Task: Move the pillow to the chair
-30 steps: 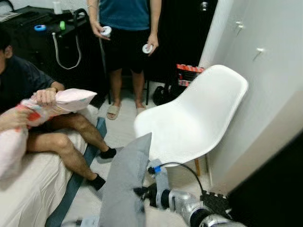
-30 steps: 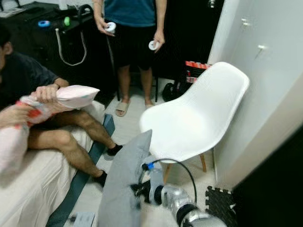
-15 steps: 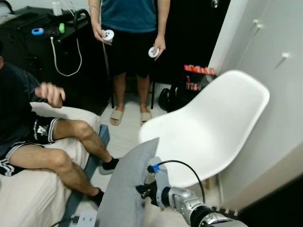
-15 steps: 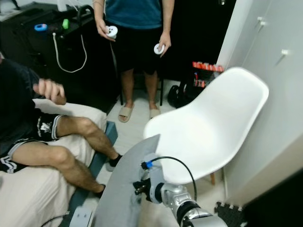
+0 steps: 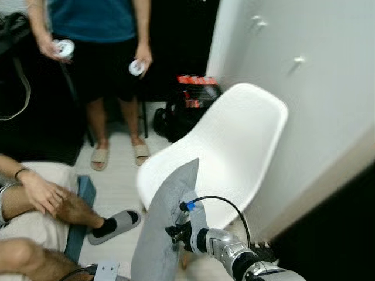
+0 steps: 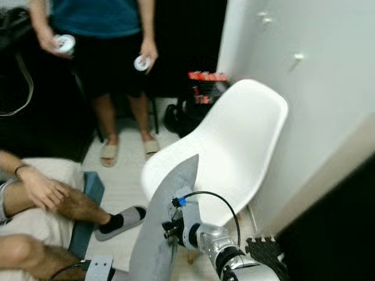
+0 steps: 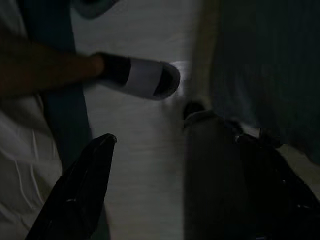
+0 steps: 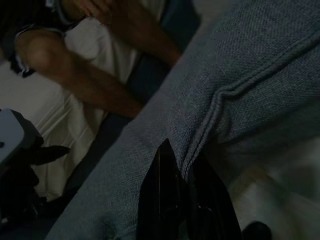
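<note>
A grey pillow (image 5: 157,234) stands on edge low in the left eye view, its top corner overlapping the front rim of the white shell chair (image 5: 234,146). My right gripper (image 5: 174,232) is shut on the pillow's right edge. In the right wrist view its black fingers (image 8: 161,200) pinch the pillow's seam (image 8: 210,120). My left gripper (image 7: 175,142) hangs low over the pale floor beside the bed. Its two dark fingers (image 7: 75,200) stand wide apart, with nothing gripped.
A person in a blue shirt (image 5: 94,23) stands beyond the chair holding two white controllers. Another person sits on the bed at the left, with a hand (image 5: 38,193) on a knee and a slippered foot (image 5: 117,222) on the floor. White cupboard doors (image 5: 293,76) stand right of the chair.
The camera has swung right, so the chair sits nearer the middle and the bed has slid left. My right gripper still holds the pillow, whose top corner now overlaps the chair's front rim.
</note>
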`<state>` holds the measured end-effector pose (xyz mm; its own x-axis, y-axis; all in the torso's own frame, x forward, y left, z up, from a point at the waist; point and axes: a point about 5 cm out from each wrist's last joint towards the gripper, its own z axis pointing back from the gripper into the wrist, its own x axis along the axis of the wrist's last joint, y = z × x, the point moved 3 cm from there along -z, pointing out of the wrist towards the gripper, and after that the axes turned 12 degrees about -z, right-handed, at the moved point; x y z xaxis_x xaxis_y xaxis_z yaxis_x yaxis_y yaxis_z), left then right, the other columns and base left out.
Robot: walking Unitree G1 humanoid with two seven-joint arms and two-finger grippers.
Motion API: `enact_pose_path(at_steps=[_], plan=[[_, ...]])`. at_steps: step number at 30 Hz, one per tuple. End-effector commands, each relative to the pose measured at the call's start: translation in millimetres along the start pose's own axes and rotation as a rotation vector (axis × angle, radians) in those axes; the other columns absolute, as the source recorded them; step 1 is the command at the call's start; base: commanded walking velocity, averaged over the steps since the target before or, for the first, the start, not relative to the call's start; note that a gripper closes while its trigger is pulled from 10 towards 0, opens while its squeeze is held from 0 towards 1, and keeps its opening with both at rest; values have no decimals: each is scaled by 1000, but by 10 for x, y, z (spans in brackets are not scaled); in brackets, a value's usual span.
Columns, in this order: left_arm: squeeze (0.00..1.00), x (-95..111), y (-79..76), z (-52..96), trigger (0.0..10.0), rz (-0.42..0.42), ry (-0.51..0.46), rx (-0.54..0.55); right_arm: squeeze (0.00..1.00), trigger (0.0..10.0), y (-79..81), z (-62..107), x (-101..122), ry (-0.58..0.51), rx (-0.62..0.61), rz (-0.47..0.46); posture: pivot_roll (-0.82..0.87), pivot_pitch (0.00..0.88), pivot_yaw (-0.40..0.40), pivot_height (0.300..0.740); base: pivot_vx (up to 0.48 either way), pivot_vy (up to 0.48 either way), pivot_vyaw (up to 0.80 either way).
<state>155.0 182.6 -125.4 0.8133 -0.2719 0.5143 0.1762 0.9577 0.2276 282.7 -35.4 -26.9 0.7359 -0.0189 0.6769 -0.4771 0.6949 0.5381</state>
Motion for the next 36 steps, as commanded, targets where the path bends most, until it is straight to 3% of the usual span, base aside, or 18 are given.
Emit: enact_pose_path(at_steps=[1, 8, 9, 13, 15, 16, 19, 22, 28, 31, 36], plan=[[0, -147, -120, 38, 10000, 6, 50, -36, 0, 10000, 11, -3, 82, -30, 8, 16, 60, 59, -74, 738, 0, 0, -725], [0, -166, -116, 42, 10000, 3, 56, -38, 0, 10000, 125, -27, 262, -99, 105, -45, 65, 55, -77, 738, 0, 0, -727], [0, -171, -113, 43, 10000, 3, 57, -38, 0, 10000, 210, -38, 336, -120, 178, -62, 65, 54, -76, 738, 0, 0, -725], [0, -176, -110, 44, 10000, 2, 59, -38, 0, 10000, 292, -57, 363, -112, 233, -38, 63, 52, -76, 738, 0, 0, -725], [0, -185, -111, 46, 10000, -4, 62, -41, 0, 10000, 434, -115, 328, -48, 284, 85, 60, 49, -77, 738, 0, 0, -359], [0, -185, -111, 46, 10000, -4, 62, -41, 0, 10000, 434, -115, 328, -48, 284, 85, 60, 49, -77, 738, 0, 0, 0], [0, -186, -120, 46, 10000, -8, 64, -45, 0, 10000, 581, -194, 205, 39, 302, 281, 64, 48, -83, 738, 0, 0, 0], [0, -184, -121, 46, 10000, -6, 64, -45, 0, 10000, 589, -212, 230, 26, 286, 258, 67, 49, -85, 738, 0, 0, 0], [0, -225, -134, 57, 10000, 2, 78, -44, 0, 10000, 526, -192, 485, -78, 242, 155, 66, 52, -83, 738, 0, 0, 0], [0, -244, -138, 62, 10000, 1, 84, -45, 0, 10000, 490, -191, 517, -71, 196, 236, 65, 53, -82, 738, 0, 0, 533], [0, -247, -141, 63, 10000, 0, 87, -46, 0, 10000, 432, -202, 557, -82, 111, 276, 70, 55, -82, 738, 0, 0, 796]])
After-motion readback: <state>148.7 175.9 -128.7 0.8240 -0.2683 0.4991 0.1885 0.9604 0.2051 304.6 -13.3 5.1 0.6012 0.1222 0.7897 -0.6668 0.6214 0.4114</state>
